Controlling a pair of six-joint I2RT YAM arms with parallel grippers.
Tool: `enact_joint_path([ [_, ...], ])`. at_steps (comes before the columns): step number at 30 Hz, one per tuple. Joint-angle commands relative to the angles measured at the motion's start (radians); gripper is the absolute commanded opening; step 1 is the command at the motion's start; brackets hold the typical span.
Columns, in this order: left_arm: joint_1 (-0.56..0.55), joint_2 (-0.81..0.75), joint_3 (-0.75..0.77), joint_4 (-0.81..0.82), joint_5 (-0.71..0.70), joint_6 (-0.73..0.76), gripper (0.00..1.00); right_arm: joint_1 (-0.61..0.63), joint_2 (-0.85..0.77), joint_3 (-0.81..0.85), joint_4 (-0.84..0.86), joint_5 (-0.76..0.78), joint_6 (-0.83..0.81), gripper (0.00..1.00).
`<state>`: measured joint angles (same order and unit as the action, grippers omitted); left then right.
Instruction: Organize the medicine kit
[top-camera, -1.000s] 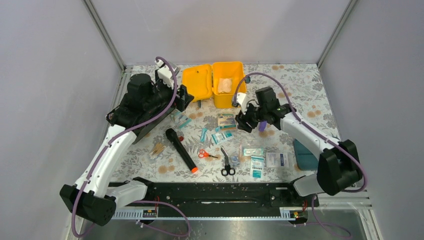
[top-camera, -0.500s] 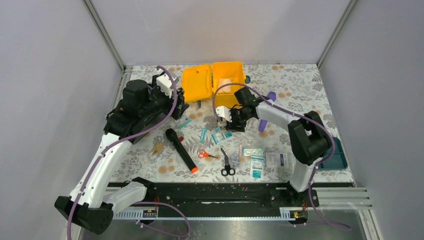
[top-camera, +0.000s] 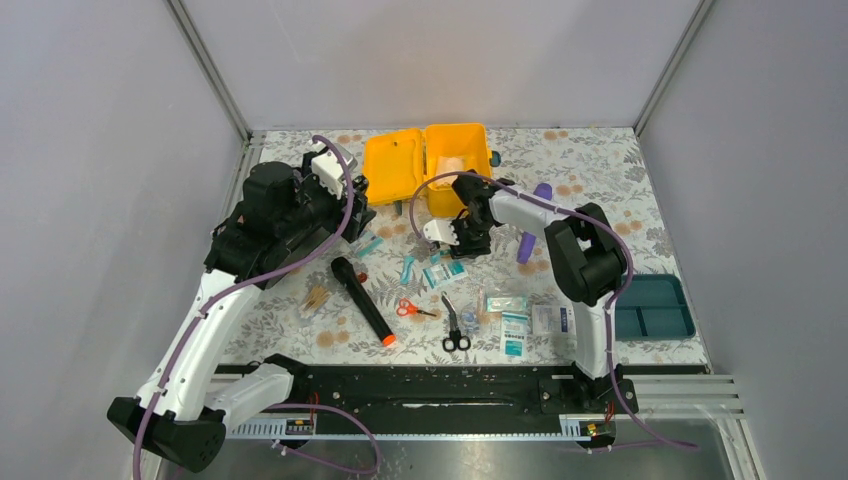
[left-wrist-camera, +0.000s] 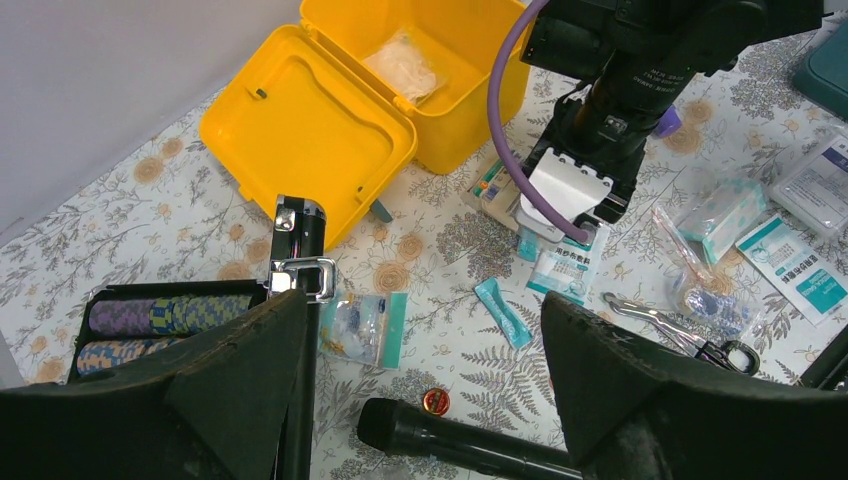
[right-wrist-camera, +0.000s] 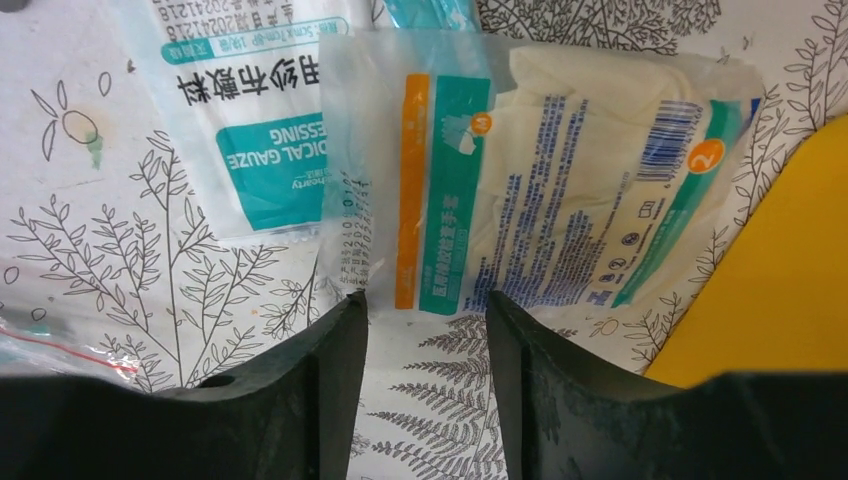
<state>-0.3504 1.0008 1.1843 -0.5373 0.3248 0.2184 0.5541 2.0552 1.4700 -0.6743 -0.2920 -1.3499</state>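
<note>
- Surface: table (top-camera: 600, 170) under a floral-print cloth, plain grey walls on three sides, metal posts in the far corners.
- Medicine kit (top-camera: 392, 168): yellow, at the far middle of the table, lid thrown open to the left. A pale packet (left-wrist-camera: 405, 65) lies in the box.
- Teal insert tray (top-camera: 655, 307): out of the box, near the right edge of the table, well apart from the kit.
- Loose on the cloth in front of the kit: sachets, a black torch (top-camera: 362, 300), red-handled scissors (top-camera: 410, 308), black-handled shears (top-camera: 452, 325).
- Right gripper (right-wrist-camera: 425, 330): low over the cloth just in front of the kit. Fingers (right-wrist-camera: 330, 370) a narrow gap apart, tips at the near edge of a clear glove packet (right-wrist-camera: 560, 180). No grip on it seen.
- Left gripper (left-wrist-camera: 420, 380): up off the table left of the kit, fingers spread wide, nothing between them. A black tray of rolls (left-wrist-camera: 160, 320) sits beneath.
</note>
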Motion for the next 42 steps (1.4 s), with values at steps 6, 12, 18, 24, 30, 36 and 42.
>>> enact_joint_path([
  [6, 0.0, -0.016, -0.028, 0.054, -0.019, 0.005, 0.87, 0.033, 0.014, -0.004, -0.088, 0.05, -0.101, 0.2],
  [12, 0.0, -0.016, -0.032, 0.055, -0.02, 0.002, 0.87, 0.032, -0.136, -0.076, -0.084, -0.001, -0.051, 0.0],
  [18, 0.0, -0.008, -0.031, 0.057, -0.014, -0.006, 0.87, 0.033, -0.233, -0.132, -0.013, -0.08, 0.063, 0.41],
  [24, -0.001, -0.005, -0.011, 0.046, -0.02, -0.01, 0.87, 0.049, -0.115, 0.024, 0.004, -0.097, 0.243, 0.57],
  [30, 0.0, -0.016, 0.002, 0.029, -0.053, 0.008, 0.87, 0.101, -0.054, 0.045, 0.026, -0.072, 0.271, 0.62],
  [36, -0.001, -0.008, 0.03, 0.019, -0.062, 0.012, 0.87, 0.14, -0.005, 0.049, 0.072, 0.001, 0.294, 0.65],
  [42, -0.001, -0.014, 0.014, 0.027, -0.056, 0.003, 0.87, 0.154, 0.033, 0.077, 0.091, 0.056, 0.328, 0.6],
])
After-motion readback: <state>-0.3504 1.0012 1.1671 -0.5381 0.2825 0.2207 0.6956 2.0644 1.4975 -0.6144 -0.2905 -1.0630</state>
